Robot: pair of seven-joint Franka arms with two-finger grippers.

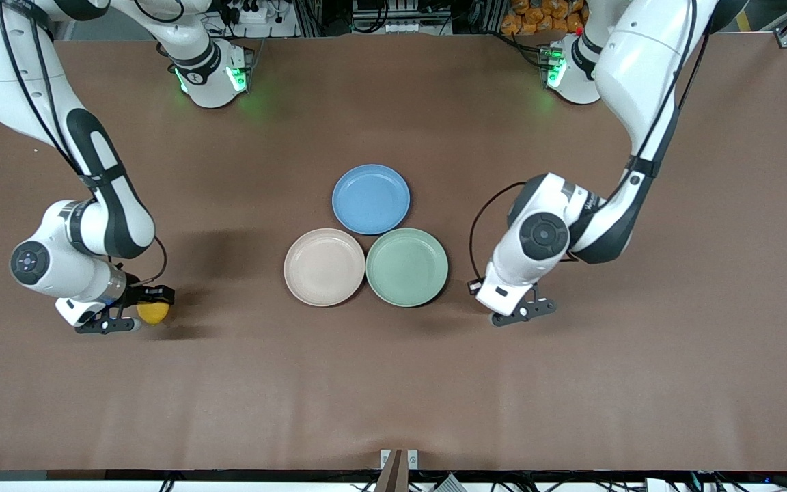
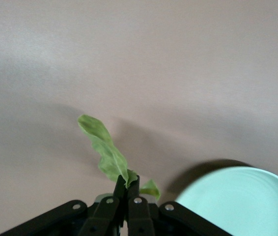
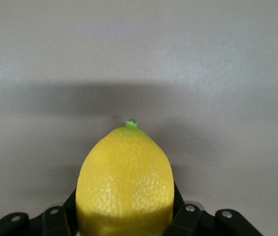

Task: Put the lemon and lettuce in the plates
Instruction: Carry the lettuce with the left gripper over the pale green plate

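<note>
My right gripper point(image 1: 147, 309) is shut on the yellow lemon point(image 1: 153, 313), low over the table toward the right arm's end; the lemon point(image 3: 124, 177) fills the space between the fingers of that gripper point(image 3: 125, 219). My left gripper point(image 2: 127, 183) is shut on the stem end of the green lettuce point(image 2: 107, 147), which sticks out past the fingertips. In the front view this gripper point(image 1: 523, 311) hangs low beside the mint green plate point(image 1: 407, 266) and hides the lettuce. The beige-pink plate point(image 1: 324, 266) touches the mint one, and both hold nothing. The mint plate's rim point(image 2: 242, 201) shows in the left wrist view.
A blue plate point(image 1: 370, 199) lies just farther from the front camera than the two pale plates, touching both. The brown tabletop point(image 1: 393, 383) stretches bare toward the front camera.
</note>
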